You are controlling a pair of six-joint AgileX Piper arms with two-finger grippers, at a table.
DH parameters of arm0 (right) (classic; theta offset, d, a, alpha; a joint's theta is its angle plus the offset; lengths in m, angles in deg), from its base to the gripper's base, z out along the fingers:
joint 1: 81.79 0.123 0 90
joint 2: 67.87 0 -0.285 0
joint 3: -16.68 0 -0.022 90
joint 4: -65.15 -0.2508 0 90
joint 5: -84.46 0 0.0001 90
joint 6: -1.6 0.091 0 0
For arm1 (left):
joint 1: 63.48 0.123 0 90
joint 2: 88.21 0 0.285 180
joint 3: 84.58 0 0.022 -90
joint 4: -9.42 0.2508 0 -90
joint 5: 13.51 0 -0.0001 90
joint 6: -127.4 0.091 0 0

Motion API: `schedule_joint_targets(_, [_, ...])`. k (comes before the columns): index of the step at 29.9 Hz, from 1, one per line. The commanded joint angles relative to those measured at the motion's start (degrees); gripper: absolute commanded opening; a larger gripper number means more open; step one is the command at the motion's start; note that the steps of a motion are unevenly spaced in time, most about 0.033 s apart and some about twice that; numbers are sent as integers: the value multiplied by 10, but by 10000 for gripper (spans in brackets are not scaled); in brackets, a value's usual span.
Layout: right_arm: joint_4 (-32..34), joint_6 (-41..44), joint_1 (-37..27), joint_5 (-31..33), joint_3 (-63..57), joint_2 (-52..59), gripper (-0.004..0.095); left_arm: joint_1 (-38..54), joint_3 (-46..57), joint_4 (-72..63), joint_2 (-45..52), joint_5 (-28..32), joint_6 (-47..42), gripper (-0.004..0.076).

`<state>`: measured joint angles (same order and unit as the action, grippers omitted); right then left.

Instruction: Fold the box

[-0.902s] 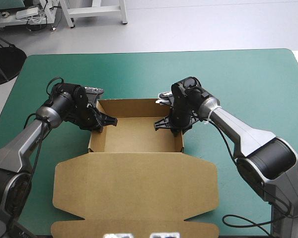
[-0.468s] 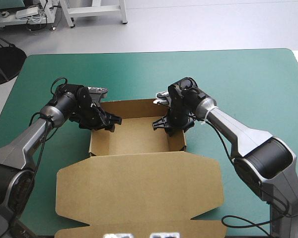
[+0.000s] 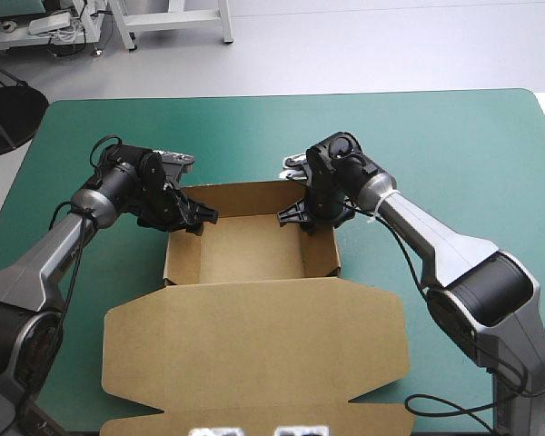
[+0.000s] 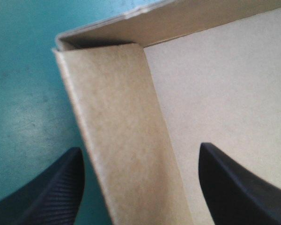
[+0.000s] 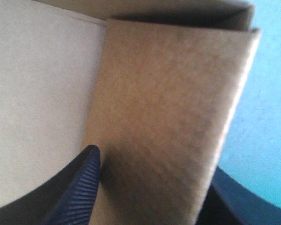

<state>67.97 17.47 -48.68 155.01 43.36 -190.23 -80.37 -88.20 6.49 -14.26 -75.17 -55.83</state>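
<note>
The brown box (image 3: 245, 250) lies as an open tray on the teal-green cover (image 3: 436, 145), its lid (image 3: 254, 350) flat on the near side. It sits between the two arms, with one gripper at each far corner.

The left gripper (image 3: 193, 218) stands open astride the left side wall (image 4: 117, 131). One black finger is outside the wall over the cover, and the other is inside over the tray floor. The wall runs ahead of it to the far corner, where it meets the back wall. Neither finger clearly touches the board.

The right gripper (image 3: 295, 218) is likewise spread, with the right side wall (image 5: 168, 108) between its fingers. Its inner finger (image 5: 79, 187) is just beside the wall's inner face, and the outer one is beyond the wall over the cover. Whether either presses the board cannot be told. It clamps nothing.
</note>
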Motion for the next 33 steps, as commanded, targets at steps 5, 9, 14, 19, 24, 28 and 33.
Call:
schedule_joint_targets(5, [16, -19, -1, 10, 68, 34, 504, -1, -19, 18, 49, 9, 0, 494])
schedule_joint_targets(9, [22, -26, -1, 10, 90, 42, 504, -1, -33, 41, 79, 7, 0, 494])
schedule_joint_targets(14, [52, -27, -1, 10, 105, 70, 504, -1, -87, 43, 119, -15, 0, 494])
schedule_joint_targets(19, [75, -27, -1, 10, 105, 112, 504, -1, -153, 44, 162, -26, 0, 488])
schedule_joint_targets(24, [70, -27, -1, 10, 105, 150, 496, -1, -204, 52, 210, -89, 0, 298])
schedule_joint_targets(28, [54, -26, -5, 10, 104, 157, 494, -1, -202, 87, 261, -122, 22, -5])
schedule_joint_targets(33, [-16, -26, -31, 10, 104, 145, 494, -1, -179, 96, 338, -122, 23, -8])
